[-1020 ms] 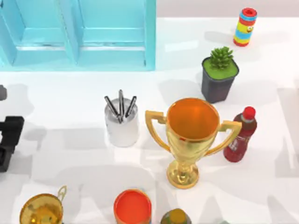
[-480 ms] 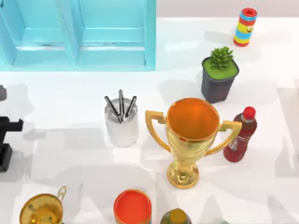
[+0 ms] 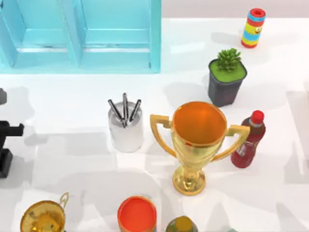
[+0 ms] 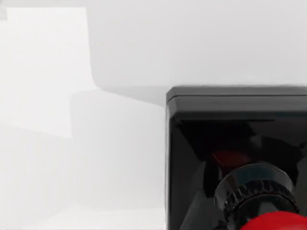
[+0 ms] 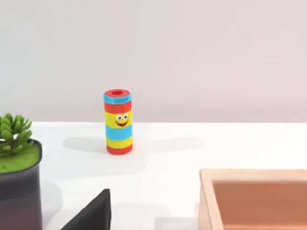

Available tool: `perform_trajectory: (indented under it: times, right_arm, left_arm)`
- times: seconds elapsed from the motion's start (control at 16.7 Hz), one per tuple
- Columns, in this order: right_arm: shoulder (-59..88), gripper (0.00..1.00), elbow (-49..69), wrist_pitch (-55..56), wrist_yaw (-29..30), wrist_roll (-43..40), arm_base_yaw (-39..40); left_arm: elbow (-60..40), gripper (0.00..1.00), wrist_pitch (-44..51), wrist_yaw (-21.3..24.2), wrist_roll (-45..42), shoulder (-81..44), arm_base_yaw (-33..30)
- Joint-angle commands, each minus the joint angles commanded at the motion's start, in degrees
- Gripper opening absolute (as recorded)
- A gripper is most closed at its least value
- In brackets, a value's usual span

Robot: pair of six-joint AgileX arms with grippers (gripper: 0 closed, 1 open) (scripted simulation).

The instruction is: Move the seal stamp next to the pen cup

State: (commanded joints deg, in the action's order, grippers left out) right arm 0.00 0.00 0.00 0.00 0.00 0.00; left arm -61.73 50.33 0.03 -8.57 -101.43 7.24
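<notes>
Pens, three dark grey ones, stand in the white-silver pen cup [image 3: 125, 129] near the middle of the table [image 3: 72, 159], their tips leaning toward the blue cabinet [image 3: 82, 34]. A dark pot [image 3: 226, 87] holds a green succulent. The large gold trophy [image 3: 197, 140] stands just beside the cup, with a red bottle [image 3: 248, 141] at its right.

In the left wrist view the seal stamp [image 4: 235, 143] sits on the white table. Its black square base is flat and its red knob [image 4: 273, 223] points up toward the camera, so its long axis looks upright. The left arm [image 3: 7, 145] is at the table's left edge, well apart from the cup. I cannot tell whether the left gripper clamps anything.
</notes>
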Motion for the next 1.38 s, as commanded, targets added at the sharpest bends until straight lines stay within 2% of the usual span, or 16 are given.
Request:
perform_trajectory:
  times: [0.36, 0.78, 0.96, 1.38]
  right_arm:
    - [0.0, 1.0, 0.0, 0.0, 0.0, 0.0, 0.0]
    - [0.0, 1.0, 0.0, 0.0, 0.0, 0.0, 0.0]
    - [0.0, 1.0, 0.0, 0.0, 0.0, 0.0, 0.0]
    - [0.0, 1.0, 0.0, 0.0, 0.0, 0.0, 0.0]
  left_arm:
    - [-2.3, 0.0, 2.3, 0.0, 2.1, 0.0, -2.2]
    - [-21.9, 0.0, 24.6, 0.0, 19.2, 1.3, -19.3]
    - [-28.1, 0.0, 30.9, 0.0, 25.2, 2.6, -25.3]
    - [-30.0, 0.0, 31.8, 0.0, 26.3, 1.8, -26.2]
